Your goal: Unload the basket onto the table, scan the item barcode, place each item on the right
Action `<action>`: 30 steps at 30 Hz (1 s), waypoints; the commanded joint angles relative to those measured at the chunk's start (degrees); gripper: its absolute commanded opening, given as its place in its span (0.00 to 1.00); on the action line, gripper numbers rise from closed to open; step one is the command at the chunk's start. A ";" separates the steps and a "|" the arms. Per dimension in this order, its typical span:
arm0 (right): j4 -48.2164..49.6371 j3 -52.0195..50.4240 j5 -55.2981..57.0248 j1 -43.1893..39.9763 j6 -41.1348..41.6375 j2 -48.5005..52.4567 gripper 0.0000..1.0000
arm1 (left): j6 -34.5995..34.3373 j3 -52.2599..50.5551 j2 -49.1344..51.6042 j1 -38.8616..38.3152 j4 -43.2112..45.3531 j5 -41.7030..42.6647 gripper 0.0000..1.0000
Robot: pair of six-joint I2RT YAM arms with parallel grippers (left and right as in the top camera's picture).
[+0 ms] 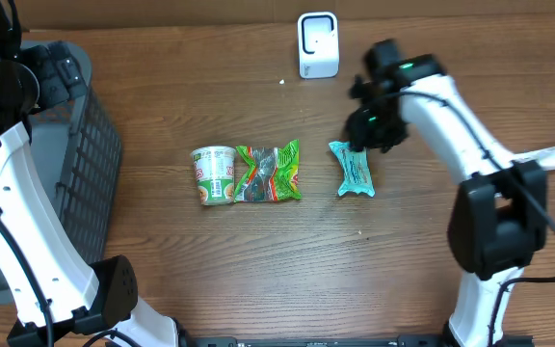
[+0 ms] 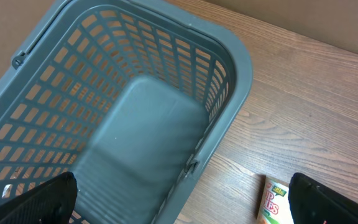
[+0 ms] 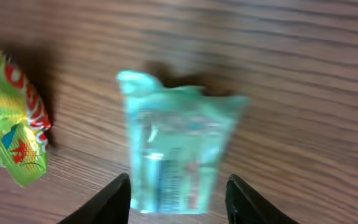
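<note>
The item, a teal packet (image 1: 355, 172), lies flat on the wooden table right of centre. In the right wrist view the teal packet (image 3: 176, 146) is blurred, and dark barcode-like stripes show on its upper face. My right gripper (image 1: 362, 130) hovers over its far end. There the right gripper (image 3: 179, 179) is open, one finger on each side of the packet and apart from it. A white scanner (image 1: 317, 43) stands upright at the table's back edge. My left gripper (image 2: 182, 186) is wide open above the basket, holding nothing.
A grey plastic basket (image 1: 85, 145) stands at the left, its rim (image 2: 229, 81) below the left wrist. A cup of noodles (image 1: 214, 175) lies on its side beside a green snack bag (image 1: 270, 172) at table centre. The snack bag (image 3: 14, 118) is left of the packet.
</note>
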 commanded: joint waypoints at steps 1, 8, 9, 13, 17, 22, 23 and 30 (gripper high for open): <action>0.76 0.83 18.82 10.10 8.33 -0.68 0.50 | 0.85 0.11 0.22 -0.11 0.07 0.04 0.99; 7.96 -4.52 35.17 18.49 15.23 0.96 0.49 | 0.85 0.11 0.22 -0.11 0.07 0.04 1.00; 8.52 -4.98 35.65 18.69 15.17 1.31 0.48 | 0.85 0.11 0.22 -0.11 0.07 0.02 1.00; 9.14 -6.10 37.09 18.18 14.69 3.15 0.45 | 0.85 0.11 0.22 -0.11 0.07 0.04 1.00; 8.48 -6.29 34.77 18.32 14.73 4.22 0.42 | 0.85 0.11 0.22 -0.11 0.07 0.04 0.99; 9.92 -10.45 34.40 18.29 16.26 5.35 0.38 | 0.85 0.11 0.22 -0.11 0.07 0.02 1.00; 10.19 -11.32 34.40 18.29 16.61 5.35 0.34 | 0.85 0.11 0.22 -0.11 0.07 0.04 1.00; 9.66 -12.52 32.37 18.29 17.33 5.20 0.04 | 0.85 0.11 0.22 -0.11 0.07 0.04 1.00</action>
